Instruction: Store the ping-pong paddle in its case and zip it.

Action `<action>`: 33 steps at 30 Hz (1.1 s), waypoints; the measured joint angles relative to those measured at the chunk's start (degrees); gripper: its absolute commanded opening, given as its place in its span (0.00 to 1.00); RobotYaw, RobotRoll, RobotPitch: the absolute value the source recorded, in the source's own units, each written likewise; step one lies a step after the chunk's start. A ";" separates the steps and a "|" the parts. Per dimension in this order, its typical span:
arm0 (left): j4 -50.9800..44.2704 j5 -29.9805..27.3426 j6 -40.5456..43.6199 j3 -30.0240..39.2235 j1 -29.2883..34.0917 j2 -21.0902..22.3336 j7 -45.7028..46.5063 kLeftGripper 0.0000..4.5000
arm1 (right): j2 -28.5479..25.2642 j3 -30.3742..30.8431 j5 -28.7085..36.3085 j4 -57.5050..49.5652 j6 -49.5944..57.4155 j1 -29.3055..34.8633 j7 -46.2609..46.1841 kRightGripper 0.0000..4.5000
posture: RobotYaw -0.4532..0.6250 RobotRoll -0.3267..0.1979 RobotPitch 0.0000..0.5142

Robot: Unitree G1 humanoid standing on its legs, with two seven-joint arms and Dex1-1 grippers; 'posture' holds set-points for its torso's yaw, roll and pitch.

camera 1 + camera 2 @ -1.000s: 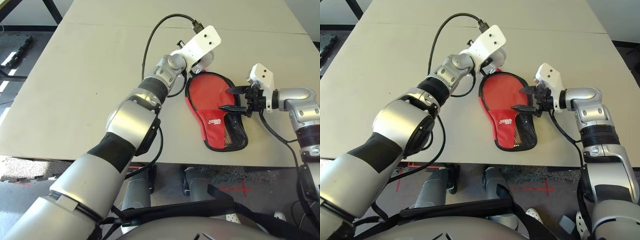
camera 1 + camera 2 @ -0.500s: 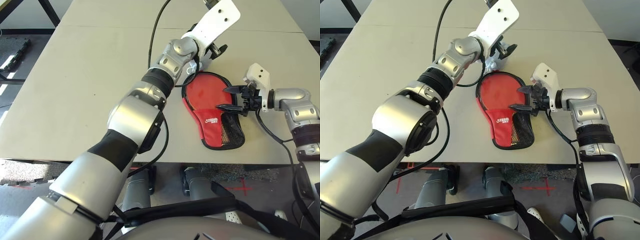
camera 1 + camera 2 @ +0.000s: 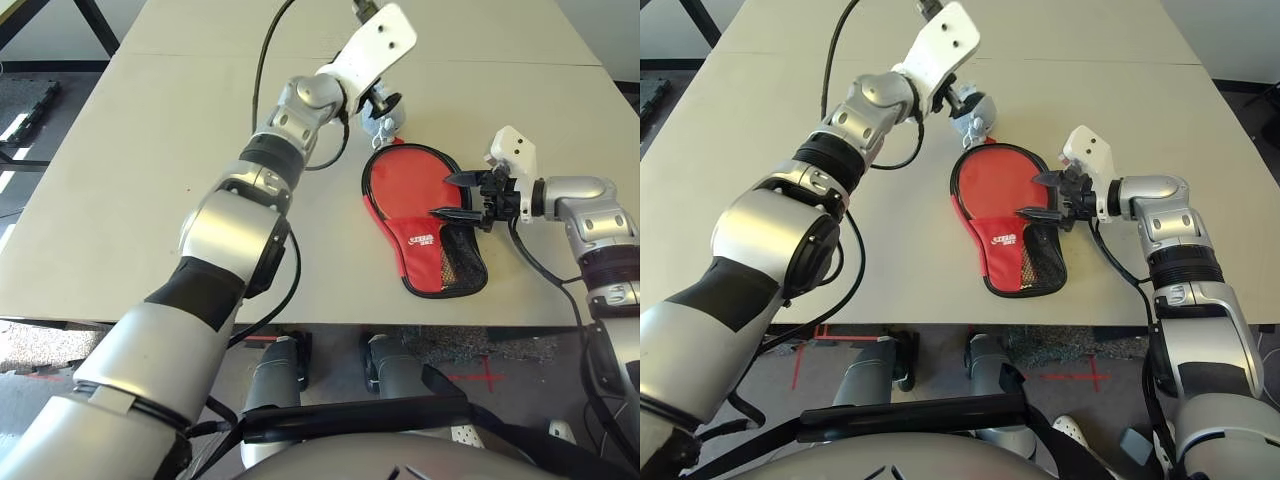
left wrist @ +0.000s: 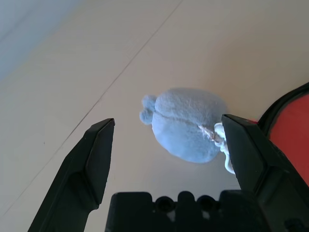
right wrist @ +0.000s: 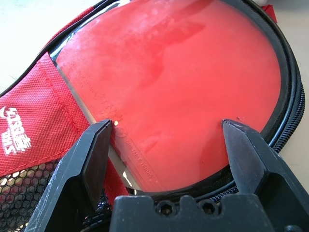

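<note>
The red case (image 3: 424,252) lies open on the table with its narrow end toward me. The ping-pong paddle (image 5: 183,72) rests inside it, round red face up and ringed by the black zipper trim. The handle is hidden under the red flap with the white logo (image 3: 428,240) and the mesh pocket (image 3: 462,266). My right gripper (image 3: 443,196) is open at the case's right rim, its fingers just over the paddle face (image 3: 405,183). My left gripper (image 4: 169,124) is open too, hovering beyond the case's far end above a pale grey pouch.
The pale grey soft pouch (image 3: 386,118) sits on the table just past the case's round end. The left arm's black cable (image 3: 262,70) arcs above the tabletop. The table's front edge (image 3: 300,322) runs close below the case, and bare tabletop spreads to the left.
My left gripper rose from the case's far rim, spread its fingers wider and swung left, uncovering the grey pouch. The right gripper held its place at the case.
</note>
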 measured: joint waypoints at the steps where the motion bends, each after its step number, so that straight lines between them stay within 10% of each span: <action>1: 0.00 0.02 0.22 0.00 0.10 0.08 0.01 0.99 | 0.03 0.02 -0.01 0.07 -0.03 -0.05 -0.02 1.00 | 0.35 0.62 0.42; 33: 0.62 -3.94 12.05 3.85 4.68 -5.65 -3.22 0.99 | -0.16 0.05 -0.09 -0.14 -0.18 0.66 -0.42 1.00 | 0.32 0.62 0.42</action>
